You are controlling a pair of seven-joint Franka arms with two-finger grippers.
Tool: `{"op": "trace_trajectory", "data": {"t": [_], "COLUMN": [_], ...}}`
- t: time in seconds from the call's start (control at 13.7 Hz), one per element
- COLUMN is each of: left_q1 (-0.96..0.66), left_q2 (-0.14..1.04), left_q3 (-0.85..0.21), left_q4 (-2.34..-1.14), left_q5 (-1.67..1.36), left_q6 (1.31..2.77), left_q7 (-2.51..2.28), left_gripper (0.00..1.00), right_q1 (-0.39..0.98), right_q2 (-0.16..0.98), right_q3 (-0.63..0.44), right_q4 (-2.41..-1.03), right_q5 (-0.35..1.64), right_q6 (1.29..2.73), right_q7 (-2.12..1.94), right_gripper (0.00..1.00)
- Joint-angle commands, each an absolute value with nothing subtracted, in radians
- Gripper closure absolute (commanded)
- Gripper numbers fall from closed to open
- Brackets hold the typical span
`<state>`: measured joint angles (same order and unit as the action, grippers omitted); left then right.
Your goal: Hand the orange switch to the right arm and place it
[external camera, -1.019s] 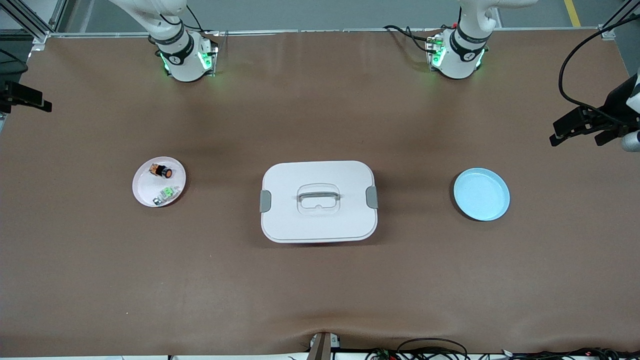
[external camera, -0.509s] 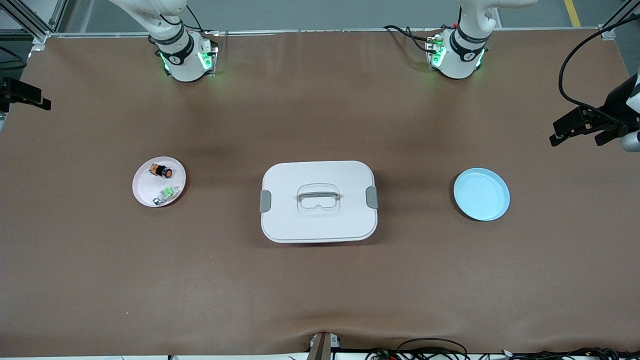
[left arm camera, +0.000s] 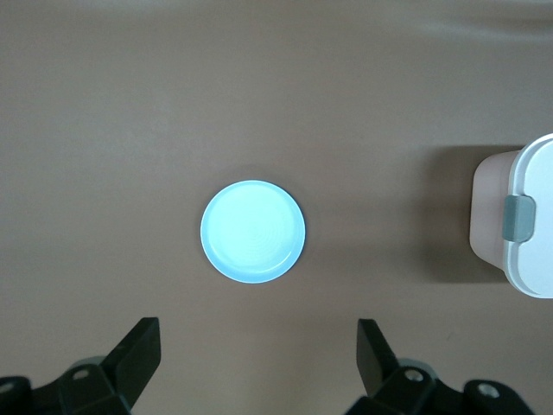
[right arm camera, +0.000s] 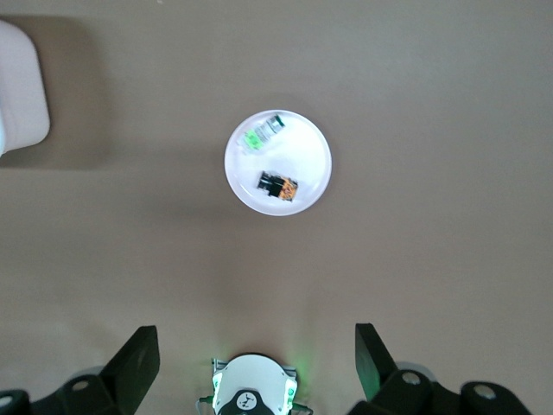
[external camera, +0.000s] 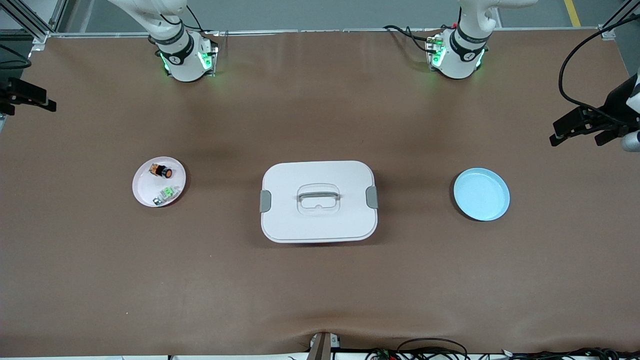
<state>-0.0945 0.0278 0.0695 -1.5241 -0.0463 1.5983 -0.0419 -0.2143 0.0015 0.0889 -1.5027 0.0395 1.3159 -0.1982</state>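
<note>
- On a white plate (external camera: 145, 192) toward the right arm's end of the tabletop (external camera: 320, 280) lies the orange switch (external camera: 162, 171), with a green switch (external camera: 167, 194) beside it on the same plate, nearer the front camera.
- A white lidded box (external camera: 318, 220) sits mid-tabletop, between that plate and a blue plate (external camera: 481, 194) toward the left arm's end.
- Right claw (right arm camera: 257, 354) hangs high above the white plate, fingers (right arm camera: 138, 356) spread wide, holding nothing.
- Left claw (left arm camera: 259, 350) hangs high over the blue plate, fingers (left arm camera: 140, 353) likewise spread and empty.
- Neither claw touches anything.
</note>
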Motion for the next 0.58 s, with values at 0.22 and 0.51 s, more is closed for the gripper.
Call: {"op": "trace_trajectory", "data": {"t": [0.22,0.51], "left_q1": [-0.094,-0.095], "left_q2": [0.025,0.025], "left_q3": [0.063,0.063], "left_q4": [-1.511,-1.511], "left_q5": [-0.02,-0.021], "left_q6": [1.582,1.582], "left_q7": [-0.049,-0.052], "left_gripper": [0.0,0.0], "right_q1": [-0.028,-0.008], "right_q2": [-0.005,-0.002], "right_q3": [-0.064,-0.08], "right_q4": [-1.488,-1.444], "right_q5": [0.028,0.023], "right_q6": [1.333,1.348], "right_q7": [-0.183,-0.184], "right_gripper": [0.0,0.0]}}
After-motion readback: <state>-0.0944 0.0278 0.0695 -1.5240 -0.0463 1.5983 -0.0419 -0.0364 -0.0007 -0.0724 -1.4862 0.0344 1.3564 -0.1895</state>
